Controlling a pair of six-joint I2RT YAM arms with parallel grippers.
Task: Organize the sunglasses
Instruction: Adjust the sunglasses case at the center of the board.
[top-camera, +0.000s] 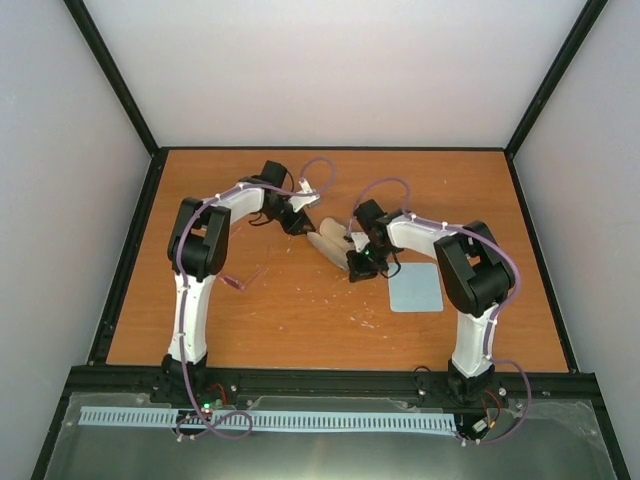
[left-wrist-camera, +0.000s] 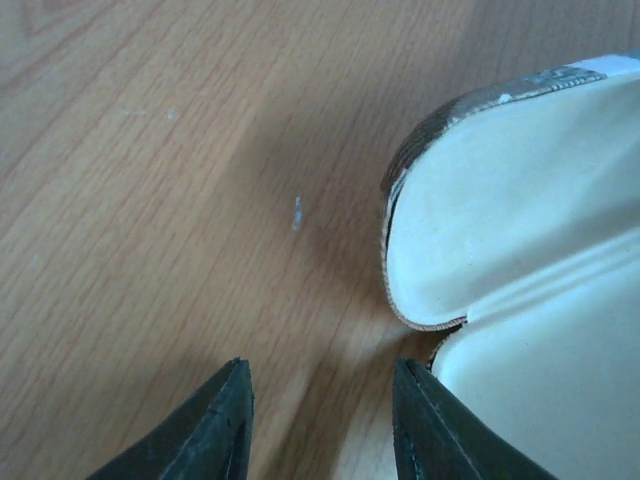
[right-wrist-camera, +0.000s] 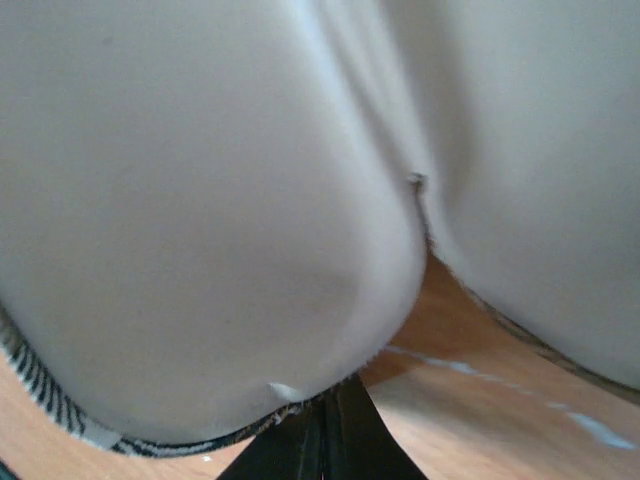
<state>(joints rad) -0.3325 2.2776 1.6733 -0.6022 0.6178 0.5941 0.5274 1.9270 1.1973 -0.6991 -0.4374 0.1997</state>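
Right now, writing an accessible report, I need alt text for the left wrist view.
An open glasses case, pale lining showing, fills the right side, lying on a wooden table. The left pincer stands open and empty at the bottom edge, close beside the case.

A lab test cell: white panels (top-camera: 340, 70), black frame (top-camera: 112, 75), wooden table (top-camera: 300, 310).

White YAM arms, black joints
Lilac cables (top-camera: 320, 163) are looping over left arm (top-camera: 190, 305) and right arm (top-camera: 468, 345); left gripper (left-wrist-camera: 320, 370) is showing dark wedge fingers (left-wrist-camera: 215, 430).
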